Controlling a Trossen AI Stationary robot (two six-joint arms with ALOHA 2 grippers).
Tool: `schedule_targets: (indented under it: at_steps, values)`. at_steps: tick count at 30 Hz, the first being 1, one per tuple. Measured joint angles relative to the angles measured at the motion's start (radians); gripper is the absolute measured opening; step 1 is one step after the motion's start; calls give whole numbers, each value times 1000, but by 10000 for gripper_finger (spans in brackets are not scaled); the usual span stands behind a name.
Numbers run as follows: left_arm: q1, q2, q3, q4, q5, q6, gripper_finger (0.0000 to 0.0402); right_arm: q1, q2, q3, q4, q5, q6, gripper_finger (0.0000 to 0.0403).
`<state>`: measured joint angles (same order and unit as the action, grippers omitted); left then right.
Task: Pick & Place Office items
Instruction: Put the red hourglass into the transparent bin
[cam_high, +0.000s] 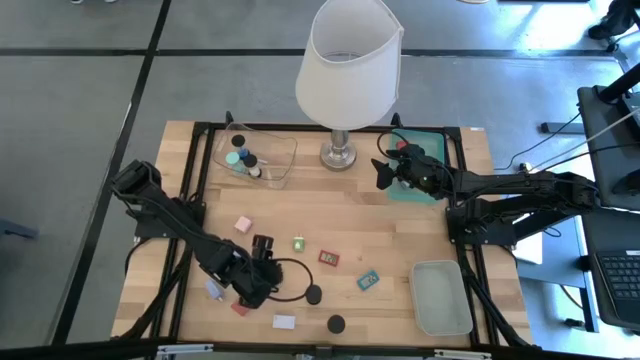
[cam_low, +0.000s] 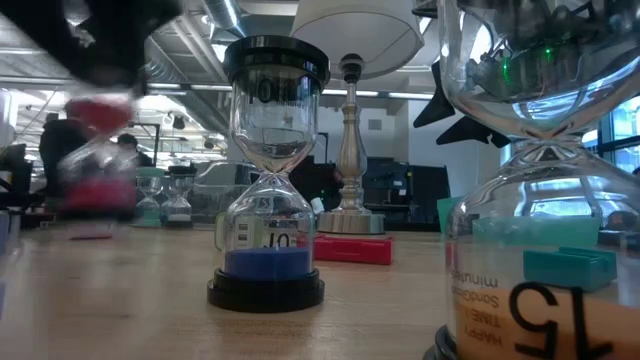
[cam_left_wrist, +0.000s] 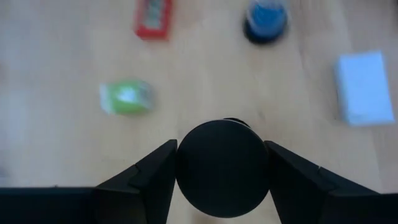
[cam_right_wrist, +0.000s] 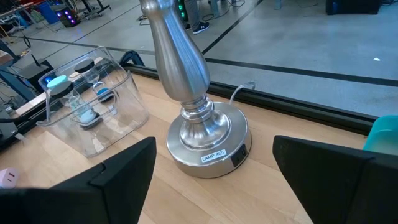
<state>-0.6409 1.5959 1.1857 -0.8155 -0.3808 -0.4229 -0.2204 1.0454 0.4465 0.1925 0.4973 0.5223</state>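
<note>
My left gripper is near the table's front left, shut on a little sand timer with a black round cap. In the low view this timer is a red blur. Around it lie a green block, a red tag, a white block and a blue timer standing on its base. My right gripper is open, hovering at the far side by the lamp's base, above a teal tray. My left gripper pinches the timer's black round top cap between its two fingers, one on either side of the cap's rim. The fingers come from above, pointing down. The timer stands upright below them; its base is clear of the table.
A tall white-shaded lamp stands at the far middle. A clear tray left of it holds several timers. A pale green tray sits at the front right. Pink block, teal tag and black caps are scattered between.
</note>
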Motion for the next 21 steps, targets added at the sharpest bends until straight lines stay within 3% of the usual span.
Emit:
schedule_targets:
  at_steps: [6, 11, 21]
  values:
    - [36, 0, 172, -174, -273, 52, 209, 0, 0, 0, 0, 0, 0, 327]
    - [130, -2, 288, -339, -488, -21, 210, 0, 0, 0, 0, 0, 0, 327]
    - [501, -2, 326, -526, -422, 0, 211, 0, 0, 0, 0, 0, 0, 327]
